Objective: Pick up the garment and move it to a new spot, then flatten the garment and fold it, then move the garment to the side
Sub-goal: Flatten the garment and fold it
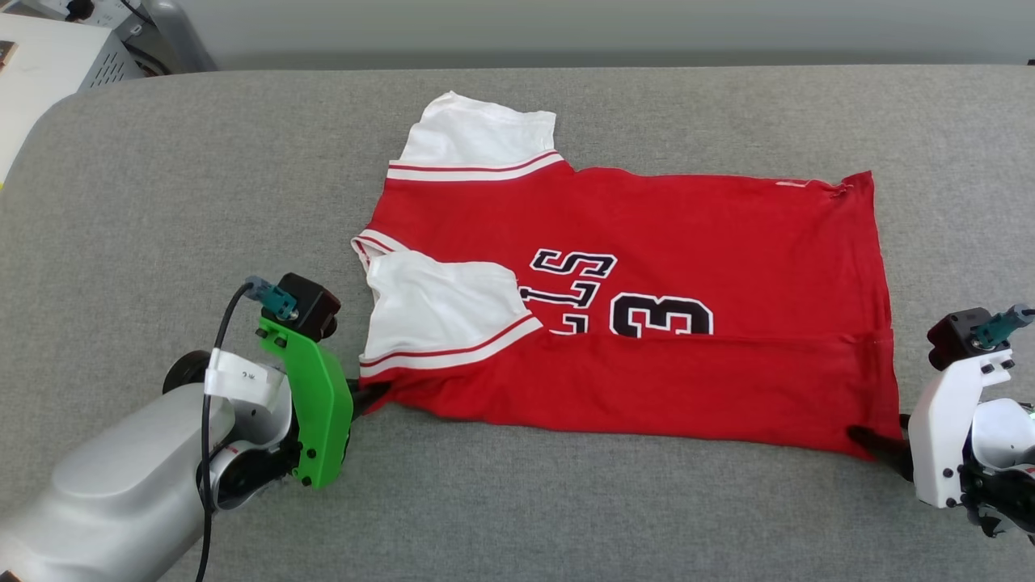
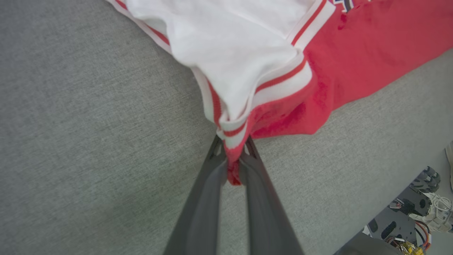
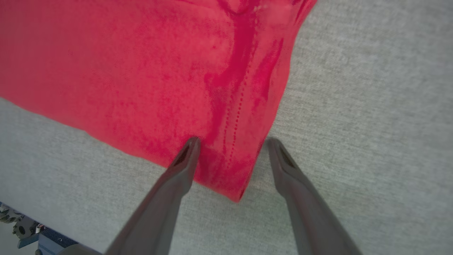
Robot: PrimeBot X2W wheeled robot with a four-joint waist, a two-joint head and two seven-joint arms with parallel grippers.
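garment (image 1: pixel 687 234): lay flat on the middle of the bench (image 1: pixel 162 162), near edge folded up across the number, one white sleeve (image 1: pixel 441 311) turned over the letters.
left pincer (image 2: pixel 233 150): I had it clamped on the garment's sleeve-side near corner.
right pincer (image 3: pixel 230 141): mine stood spread wide, astride the garment's hem corner, gripping nothing.
pale box (image 1: pixel 48 56): well beyond the garment, past the bench's far left corner.

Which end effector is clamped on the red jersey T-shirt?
The left end effector, shut on the jersey at its sleeve corner; the right end effector stands open.
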